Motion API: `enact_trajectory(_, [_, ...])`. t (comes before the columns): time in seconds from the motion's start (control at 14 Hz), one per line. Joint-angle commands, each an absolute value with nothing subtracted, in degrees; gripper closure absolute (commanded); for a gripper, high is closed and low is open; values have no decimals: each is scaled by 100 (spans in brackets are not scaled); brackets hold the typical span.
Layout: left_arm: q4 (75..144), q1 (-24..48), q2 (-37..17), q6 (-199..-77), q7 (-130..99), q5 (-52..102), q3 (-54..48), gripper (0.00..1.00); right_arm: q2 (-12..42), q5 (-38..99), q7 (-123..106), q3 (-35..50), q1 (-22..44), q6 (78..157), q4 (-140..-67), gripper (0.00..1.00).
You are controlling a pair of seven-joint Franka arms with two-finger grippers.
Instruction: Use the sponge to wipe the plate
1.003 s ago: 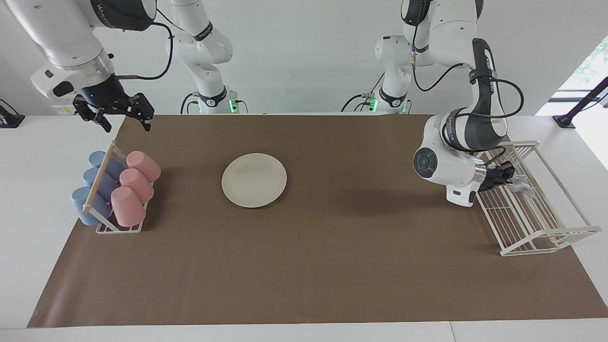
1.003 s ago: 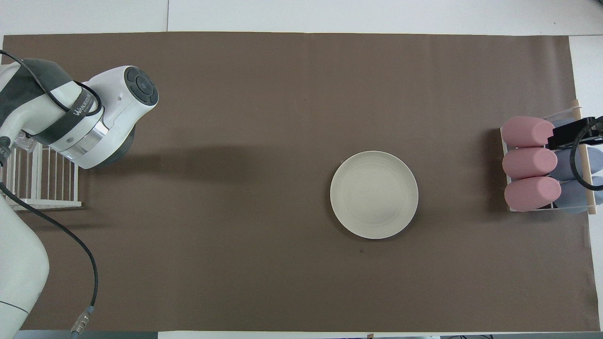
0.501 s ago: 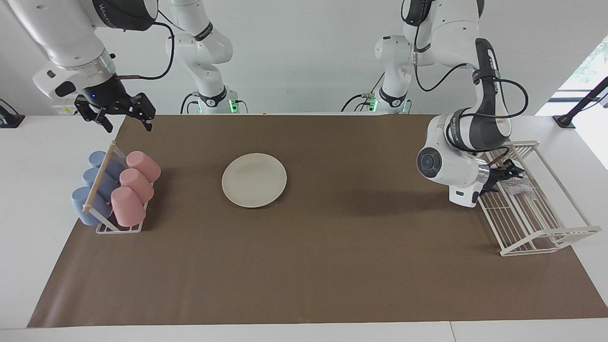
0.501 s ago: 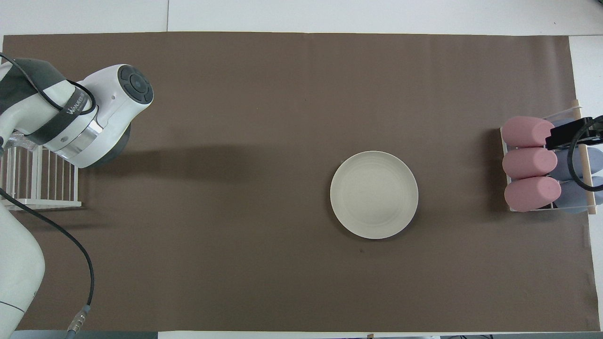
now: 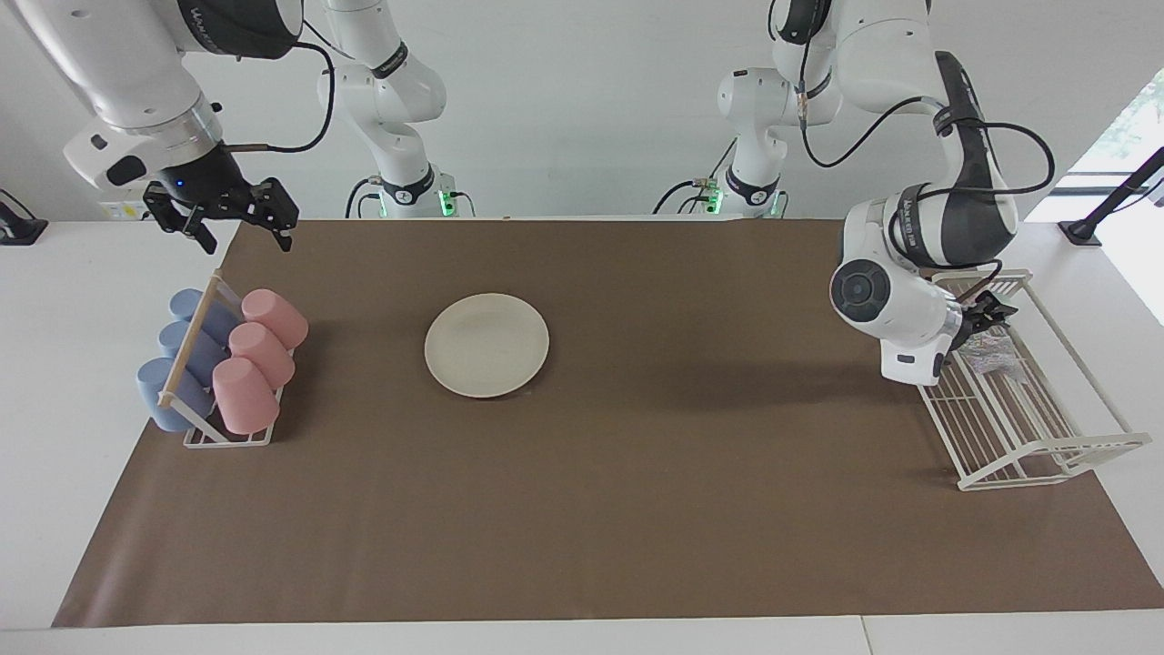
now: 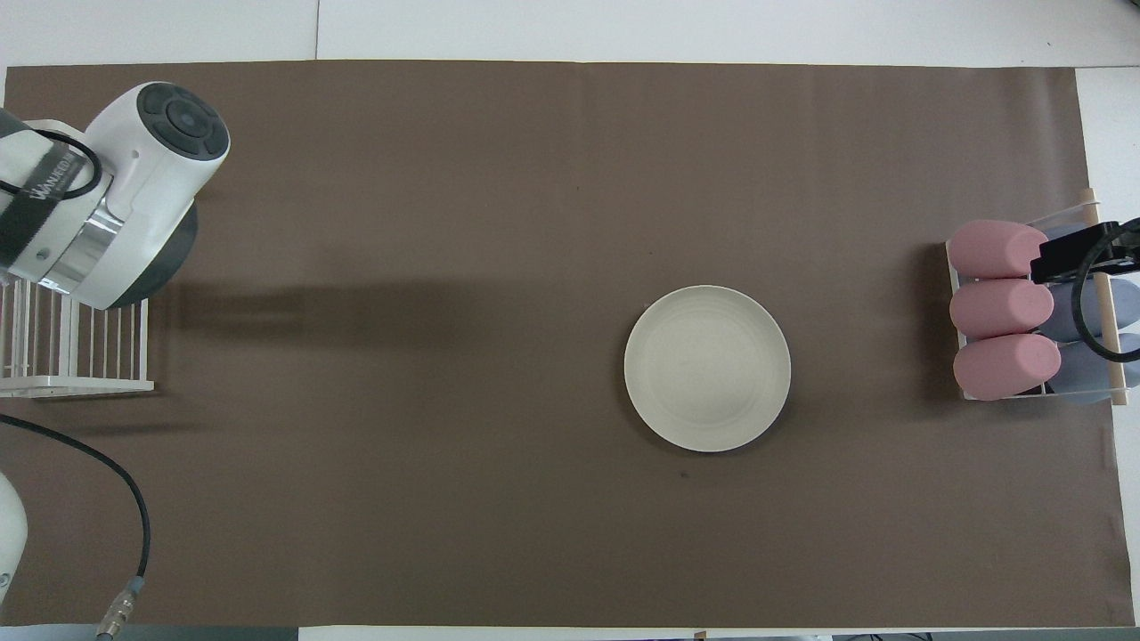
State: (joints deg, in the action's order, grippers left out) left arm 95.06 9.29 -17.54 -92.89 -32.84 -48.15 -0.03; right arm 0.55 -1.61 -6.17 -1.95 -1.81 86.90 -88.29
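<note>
Overhead, the left arm's wrist covers the left gripper and the sponge entirely, and the wrist also hides much of the white rack. Facing the robots, the left gripper peeks out past the wrist, its fingers too small to read, and the sponge is just a glint in the rack. Overhead, only a black sliver of the right gripper shows at the edge, over the cups.

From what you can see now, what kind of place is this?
Probably a robotics lab set up as a dishwashing station: a table under a brown mat, with a plate, a cup holder of pink and blue cups, and a white wire rack.
</note>
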Motion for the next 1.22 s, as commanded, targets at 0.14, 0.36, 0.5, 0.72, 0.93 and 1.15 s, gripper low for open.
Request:
enact_trajectory(0.14, [9440, 730, -959, -9212, -3033, -3387, 44, 0, -9, -35, -510, -193, -158, 8596, -8895, 0])
enact_trajectory(0.36, [9396, 265, -389, -9193, -2428, -2070, 44, 0, -9, 228, -492, -193, -158, 8604, -8895, 0])
enact_trajectory(0.5, [9413, 18, -133, -9150, -2076, -1506, 44, 0, -9, 237, -492, -193, -158, 8613, -8886, 0])
enact_trajectory(0.72, [9431, -342, 87, -8931, -979, -627, 44, 0, -9, 229, -492, -193, -158, 8604, -8886, 0])
enact_trajectory(0.93, [9536, -344, 167, -8492, -45, -264, 44, 0, -9, 220, -510, -193, -158, 8604, -8895, 0])
enact_trajectory(1.15, [9624, 192, 184, -8446, -297, -220, 44, 0, -9, 132, -510, -185, -149, 8604, -8894, 0])
